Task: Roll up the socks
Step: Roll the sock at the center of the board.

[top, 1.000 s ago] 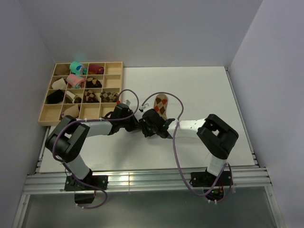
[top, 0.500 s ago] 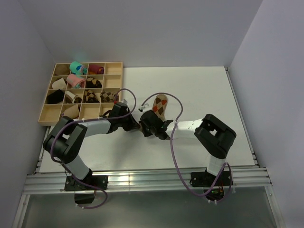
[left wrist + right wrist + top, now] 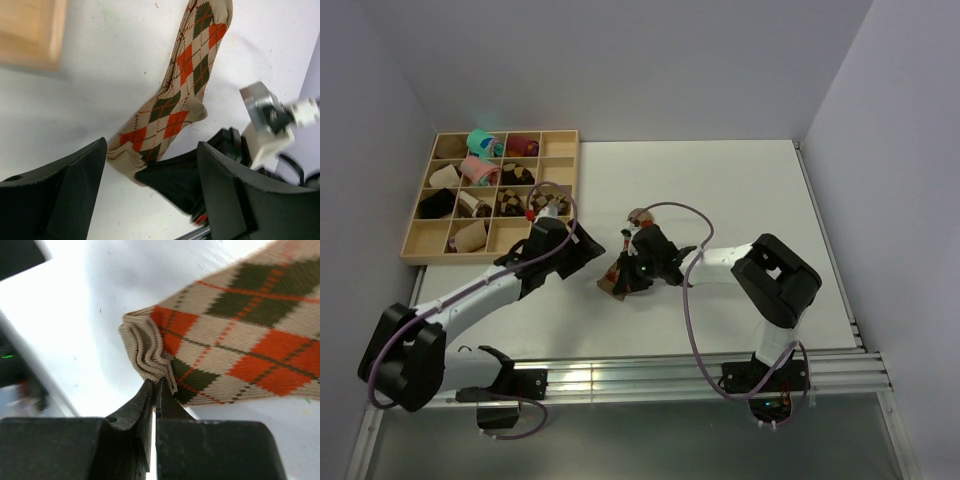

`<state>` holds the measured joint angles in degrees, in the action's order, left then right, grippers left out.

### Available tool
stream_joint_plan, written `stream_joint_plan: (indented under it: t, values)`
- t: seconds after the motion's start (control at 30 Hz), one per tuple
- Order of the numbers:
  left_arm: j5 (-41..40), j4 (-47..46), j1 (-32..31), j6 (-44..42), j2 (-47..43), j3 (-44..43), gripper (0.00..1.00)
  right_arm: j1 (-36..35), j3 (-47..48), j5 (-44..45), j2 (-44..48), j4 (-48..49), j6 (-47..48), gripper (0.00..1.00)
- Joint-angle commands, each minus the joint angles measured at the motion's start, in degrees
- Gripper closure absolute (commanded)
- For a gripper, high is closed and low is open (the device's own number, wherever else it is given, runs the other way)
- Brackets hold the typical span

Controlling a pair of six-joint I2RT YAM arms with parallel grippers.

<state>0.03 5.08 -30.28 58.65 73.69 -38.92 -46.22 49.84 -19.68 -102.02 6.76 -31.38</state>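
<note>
Socks [image 3: 240, 340], tan argyle with orange-red and dark diamonds, stretch across the white table [image 3: 740, 190] near its middle. Their folded cuff end is pinched tight in the right gripper [image 3: 156, 390]. The left gripper [image 3: 150, 165] hovers just beside them, fingers spread wide, holding nothing. Far left stands a wooden tray [image 3: 412, 250] of sock rolls [image 3: 480, 170].

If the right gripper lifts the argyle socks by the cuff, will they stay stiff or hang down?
Probably floppy: the socks bend and bunch where the right gripper pinches the cuff. Likely light, since a thin pinch at one edge seems enough. Flat, soft fabric should not roll away.
</note>
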Motion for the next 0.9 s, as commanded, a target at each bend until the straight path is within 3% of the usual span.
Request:
stream_joint_plan:
  t: [0.0, 0.2, 0.6, 0.87]
  values:
    - [-3.2, 3.71, 0.22, 3.92, -5.39, 4.62, 0.21, 4.55, -3.88, -13.25, -2.04, -0.27, -7.81, 1.0]
    - [1.28, 1.87, -0.04, 9.18, -9.0, 10.87, 0.24, 8.15, -0.28, -17.66, -5.91, -2.02, -10.02, 1.0]
    - [0.23, -4.03, -4.96, 16.49, 1.88, 10.53, 0.28, 9.92, 2.8, -18.55, -10.83, -4.66, -10.28, 1.0]
    - [0.23, -6.32, -5.05, 17.72, 6.81, 10.62, 0.44, 10.79, 1.84, -19.16, -11.01, -3.34, -11.16, 1.0]
